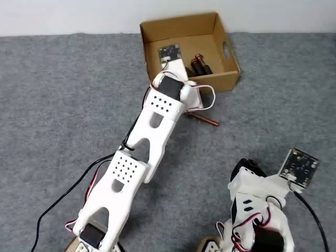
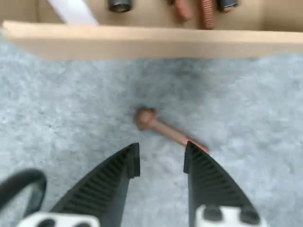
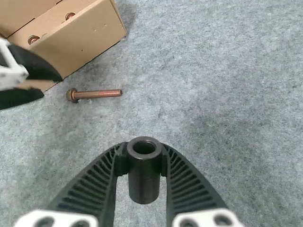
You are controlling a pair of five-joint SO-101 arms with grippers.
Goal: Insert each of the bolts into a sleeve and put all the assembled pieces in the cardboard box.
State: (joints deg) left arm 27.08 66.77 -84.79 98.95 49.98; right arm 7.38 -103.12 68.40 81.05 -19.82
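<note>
High view: the cardboard box [image 1: 220, 81] stands near the far edge of the grey carpet [image 1: 63, 94], with assembled pieces [image 1: 199, 65] lying inside it. The left arm [image 1: 157, 113] stretches up to the box's near wall. A loose bolt [image 1: 206, 120] lies on the carpet just before that wall, not touching it. The right arm [image 1: 257, 210] sits at the near right, and bare carpet separates it from the bolt.

Left wrist view: the left gripper [image 2: 161, 158] hangs with its fingers spread apart and nothing between them. The bolt's shank end lies beside one fingertip, and its head points toward the box wall.

Right wrist view: the right gripper [image 3: 143, 158] is clamped on an upright black sleeve [image 3: 143, 184], bore facing up. The bolt lies well ahead of it, near the box corner.
</note>
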